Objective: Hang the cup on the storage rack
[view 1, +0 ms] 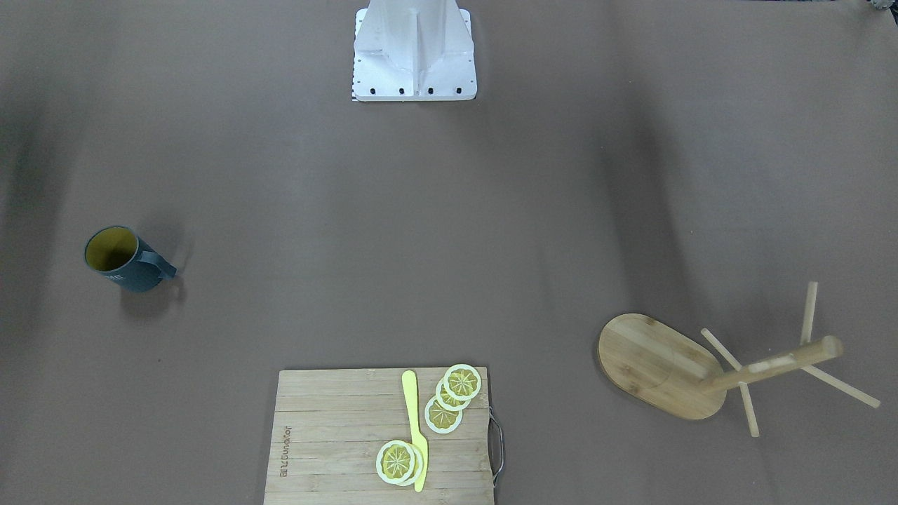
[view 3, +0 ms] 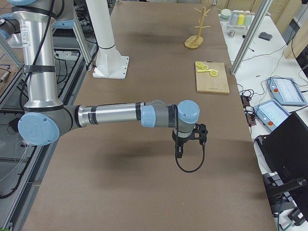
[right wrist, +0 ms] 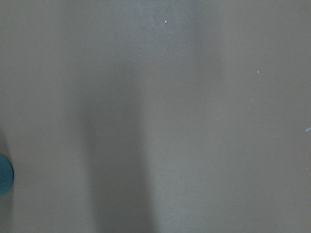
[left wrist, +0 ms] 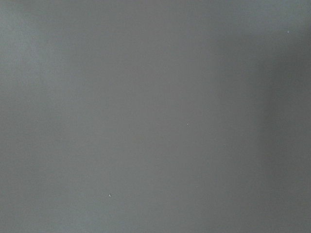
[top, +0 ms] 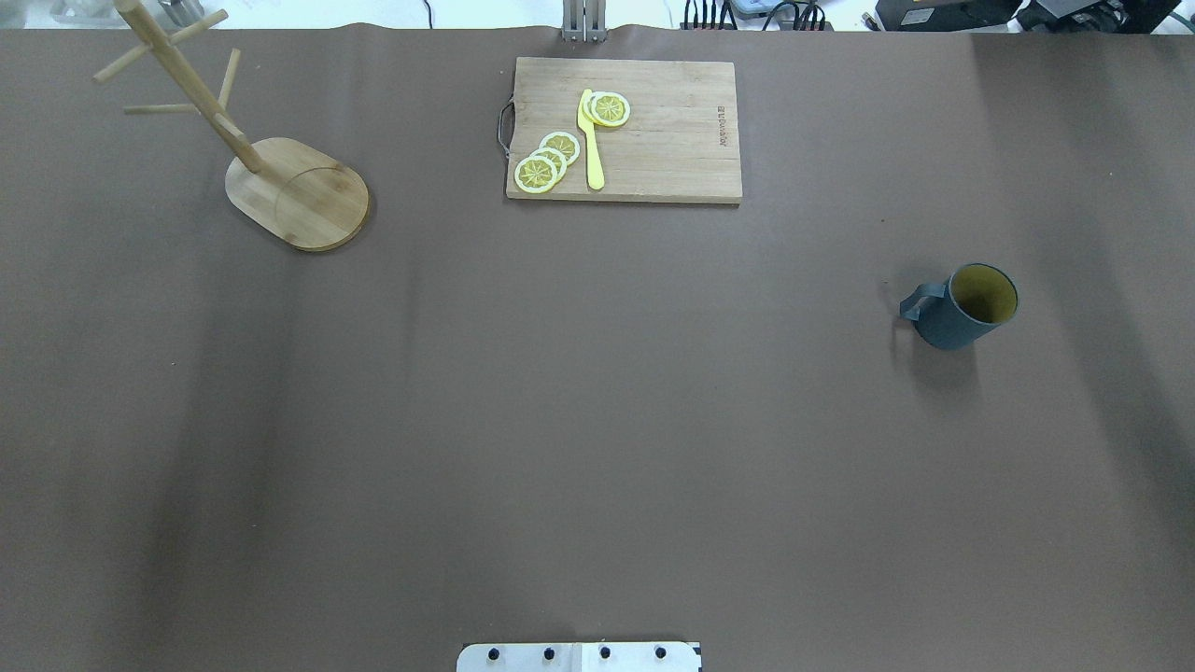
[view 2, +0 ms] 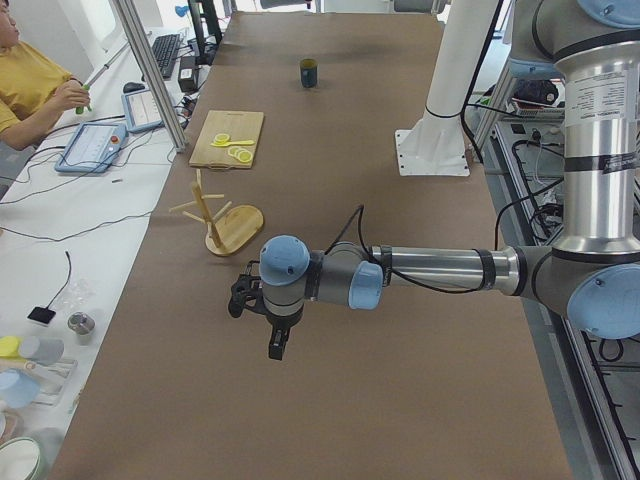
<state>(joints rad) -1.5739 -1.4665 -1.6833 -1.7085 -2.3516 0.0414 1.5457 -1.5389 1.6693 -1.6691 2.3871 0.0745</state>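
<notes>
The dark blue-grey cup [top: 962, 306] with a yellow inside stands upright on the brown table at the right, handle pointing left; it also shows in the front view [view 1: 123, 259] and far off in the left side view [view 2: 309, 73]. The bamboo storage rack [top: 299, 191] stands at the far left, pegs empty, and shows in the front view [view 1: 652, 361] too. My left gripper [view 2: 276, 345] hangs over the table's left end, well short of the rack [view 2: 225, 215]. My right gripper [view 3: 179, 153] hangs over the right end. I cannot tell whether either is open or shut.
A bamboo cutting board [top: 653, 140] with lemon slices and a yellow knife [top: 592, 140] lies at the far middle edge. The white robot base [view 1: 414, 63] stands at the near edge. An operator [view 2: 30, 90] sits beside the table. The left wrist view shows only the table surface; the right one also shows part of the cup at its left edge.
</notes>
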